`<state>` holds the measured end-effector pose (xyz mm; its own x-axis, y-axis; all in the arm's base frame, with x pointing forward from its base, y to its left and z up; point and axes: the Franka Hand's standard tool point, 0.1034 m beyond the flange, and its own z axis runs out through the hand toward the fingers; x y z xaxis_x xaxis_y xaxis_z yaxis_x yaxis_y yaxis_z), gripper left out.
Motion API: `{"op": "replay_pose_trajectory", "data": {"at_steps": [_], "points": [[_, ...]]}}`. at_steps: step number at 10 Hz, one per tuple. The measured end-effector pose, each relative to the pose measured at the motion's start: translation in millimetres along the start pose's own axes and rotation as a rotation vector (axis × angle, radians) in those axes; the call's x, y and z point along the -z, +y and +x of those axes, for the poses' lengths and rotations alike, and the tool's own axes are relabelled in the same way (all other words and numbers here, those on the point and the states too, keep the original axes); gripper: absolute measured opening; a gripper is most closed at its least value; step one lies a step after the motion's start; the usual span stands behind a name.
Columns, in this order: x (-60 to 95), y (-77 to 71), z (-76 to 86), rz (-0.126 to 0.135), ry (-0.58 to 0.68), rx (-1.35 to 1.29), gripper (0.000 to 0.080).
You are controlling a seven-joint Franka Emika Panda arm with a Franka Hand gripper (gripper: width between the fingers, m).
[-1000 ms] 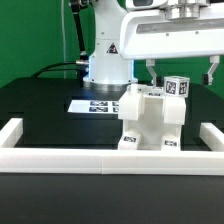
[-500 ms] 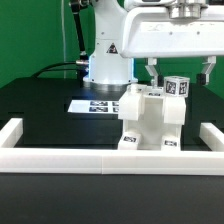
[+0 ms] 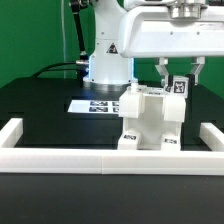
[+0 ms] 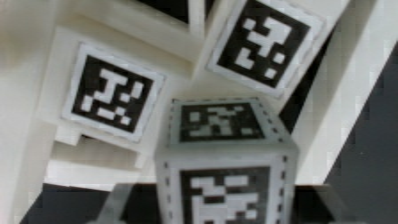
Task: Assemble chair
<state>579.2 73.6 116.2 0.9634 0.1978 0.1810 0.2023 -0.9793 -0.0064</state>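
Note:
The partly built chair [image 3: 150,122] is a white blocky piece standing near the front border, with tags low on its front. A tagged white post [image 3: 178,88] stands upright at its back on the exterior view's right. My gripper [image 3: 178,72] hangs over the post, with one finger on either side of its top. The jaws are closed on the post's sides. In the wrist view the post [image 4: 222,170] fills the middle, with tags on its top and side. The gripper [image 4: 222,205] straddles it there, and white chair panels [image 4: 107,90] with tags lie behind.
The long low white border frame [image 3: 60,158] runs along the front and both sides of the black table. The marker board [image 3: 95,105] lies flat behind the chair on the exterior view's left. The arm's white base [image 3: 105,60] stands at the back.
The two fingers have drawn inward from a wide spread to close on the post's top. The chair has not moved, but the post has turned between the fingers.

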Motion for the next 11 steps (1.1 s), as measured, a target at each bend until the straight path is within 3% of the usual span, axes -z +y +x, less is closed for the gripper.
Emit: {"op": "replay_pose_trajectory", "data": {"at_steps": [11], "points": [[-2.5,8.8,8.8,0.000,0.013,-0.846,0.0290]]}}
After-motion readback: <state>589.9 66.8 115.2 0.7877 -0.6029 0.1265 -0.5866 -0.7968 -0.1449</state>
